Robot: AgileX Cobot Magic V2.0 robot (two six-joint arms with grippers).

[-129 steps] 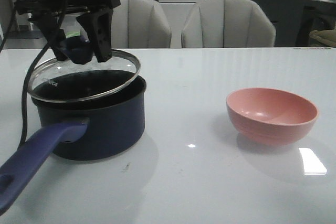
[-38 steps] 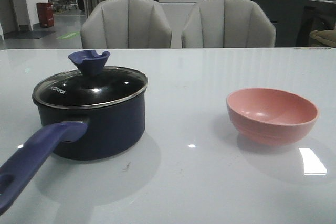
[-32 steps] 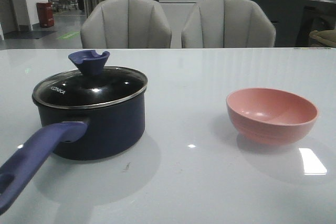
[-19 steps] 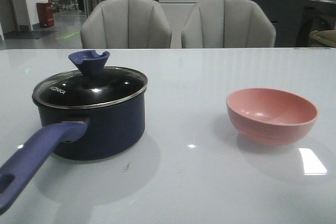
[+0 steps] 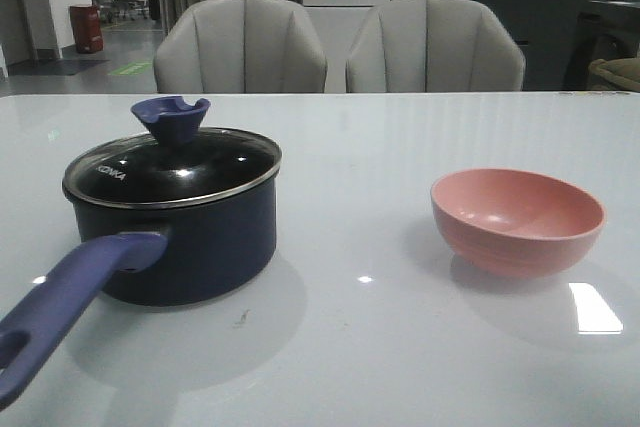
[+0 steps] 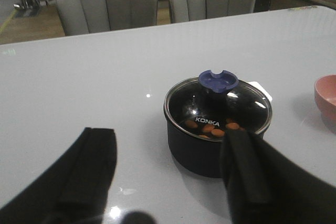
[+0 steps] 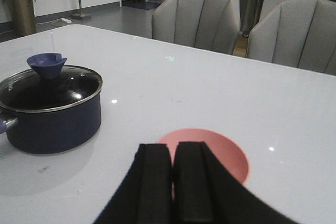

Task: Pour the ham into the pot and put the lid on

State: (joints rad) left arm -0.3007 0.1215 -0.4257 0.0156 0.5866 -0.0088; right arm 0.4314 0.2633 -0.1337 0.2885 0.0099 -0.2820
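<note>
The dark navy pot [image 5: 190,237] stands at the table's left with its purple-blue handle [image 5: 60,307] pointing toward the near edge. The glass lid [image 5: 170,165] with "KONKA" lettering and a blue knob [image 5: 170,119] rests flat on it. Through the lid, orange-pink ham chunks [image 6: 212,128] lie inside the pot [image 6: 205,145]. My left gripper [image 6: 168,150] is open, pulled back above the table, holding nothing. My right gripper [image 7: 172,153] is shut on nothing, raised above the near side of the pink bowl [image 7: 220,150]. Neither gripper shows in the front view.
The pink bowl [image 5: 518,219] sits on the right of the white table [image 5: 350,347], and no ham shows in it. Two grey chairs [image 5: 340,45] stand behind the far edge. A small dark speck [image 5: 240,319] lies in front of the pot.
About three seconds ago my left gripper held the lid tilted above the pot; it has since let go and left the front view. Over the last second nothing on the table has moved.
</note>
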